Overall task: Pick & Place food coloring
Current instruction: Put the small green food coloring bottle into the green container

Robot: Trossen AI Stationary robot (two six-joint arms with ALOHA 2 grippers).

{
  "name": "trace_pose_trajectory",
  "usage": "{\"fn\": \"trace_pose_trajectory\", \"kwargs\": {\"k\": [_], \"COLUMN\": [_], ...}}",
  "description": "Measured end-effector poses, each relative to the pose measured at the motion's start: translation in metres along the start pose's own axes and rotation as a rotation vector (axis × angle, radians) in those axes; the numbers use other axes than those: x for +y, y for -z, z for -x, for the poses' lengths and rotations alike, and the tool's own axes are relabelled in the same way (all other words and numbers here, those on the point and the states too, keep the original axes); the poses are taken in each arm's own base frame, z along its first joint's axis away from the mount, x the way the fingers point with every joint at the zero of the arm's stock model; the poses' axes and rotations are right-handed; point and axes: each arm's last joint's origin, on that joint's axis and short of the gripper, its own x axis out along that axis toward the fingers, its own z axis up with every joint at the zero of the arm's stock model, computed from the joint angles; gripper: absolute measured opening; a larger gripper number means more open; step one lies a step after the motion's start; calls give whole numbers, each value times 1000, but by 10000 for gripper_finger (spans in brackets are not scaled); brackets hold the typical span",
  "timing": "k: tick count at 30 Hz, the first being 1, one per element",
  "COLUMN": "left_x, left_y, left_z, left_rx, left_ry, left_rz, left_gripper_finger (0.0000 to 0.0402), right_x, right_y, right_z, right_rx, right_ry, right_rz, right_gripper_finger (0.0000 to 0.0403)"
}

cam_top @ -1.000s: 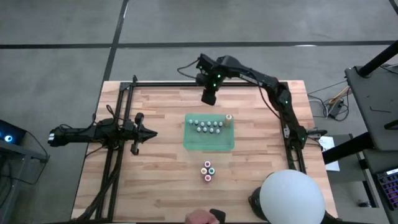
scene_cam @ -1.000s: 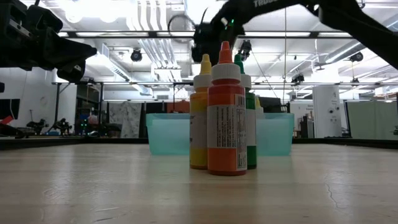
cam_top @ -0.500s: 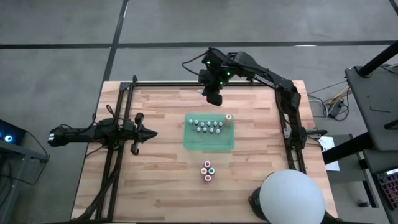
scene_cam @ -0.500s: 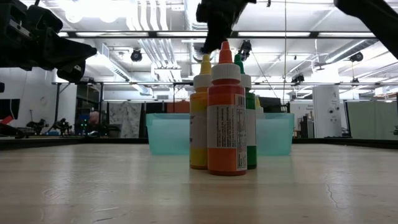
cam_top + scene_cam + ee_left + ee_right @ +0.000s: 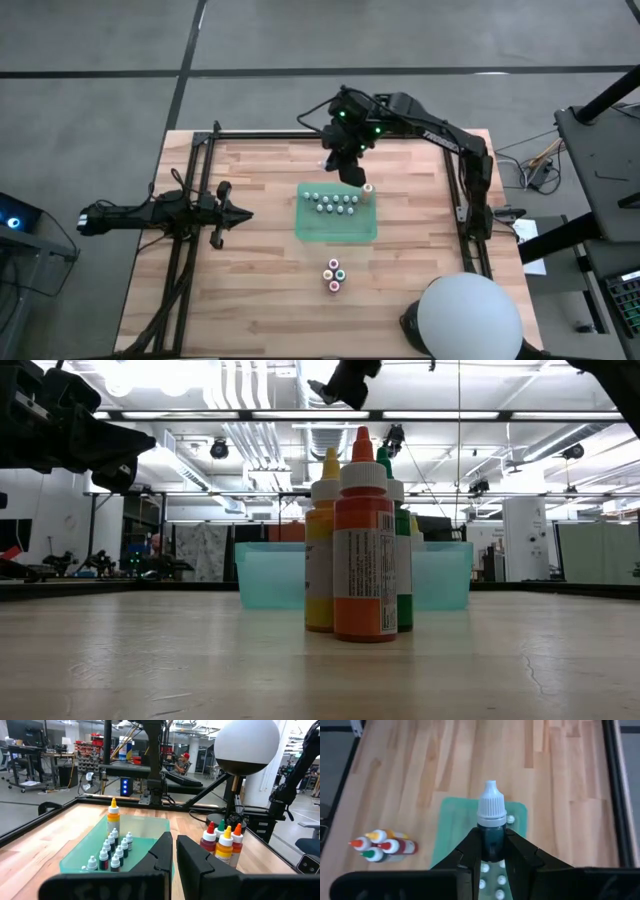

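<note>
The pale butcher-block wood tabletop shows jointed planks with visible grain and a dull satin finish. The translucent teal plastic tray looks smooth and faintly glossy. The tall plastic squeeze bottles with cone tips are shiny and carry paper labels. The small dark-teal dropper bottle with a ribbed white plastic cap sits between matt black pincer fingers.

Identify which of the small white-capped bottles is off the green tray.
The dark bottle clamped in the right gripper, held in the air above the green tray. The other small bottles all stand on the tray.
</note>
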Motion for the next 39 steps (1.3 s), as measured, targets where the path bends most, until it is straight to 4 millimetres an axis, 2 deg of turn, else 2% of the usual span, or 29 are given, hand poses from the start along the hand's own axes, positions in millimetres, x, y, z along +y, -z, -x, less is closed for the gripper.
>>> {"fn": "trace_pose_trajectory", "kwargs": {"k": [11, 18, 24, 27, 32, 39], "left_x": [0, 0, 0, 0, -1, -4], "left_y": [0, 0, 0, 0, -10, -37], "left_z": [0, 0, 0, 0, 0, 7], "left_rx": [0, 0, -2, -4, -105, -383], "left_ry": [0, 0, -2, -2, 10, 82], "left_rz": [0, -2, -205, -227, -163, 164], "left_gripper_finger": [0, 0, 0, 0, 0, 0], "right_x": [14, 14, 15, 16, 19, 23], "right_y": [-3, -3, -3, -2, -2, -1], "right_z": [-5, -5, -2, 1, 10, 21], "right_rx": [9, 11, 6, -2, -20, -43], "right_ry": [-24, -24, -23, -22, -20, -17], "right_rz": [-63, -94, -114, -138, -153, -146], "right_gripper_finger": [57, 57, 57, 57, 57, 57]}}
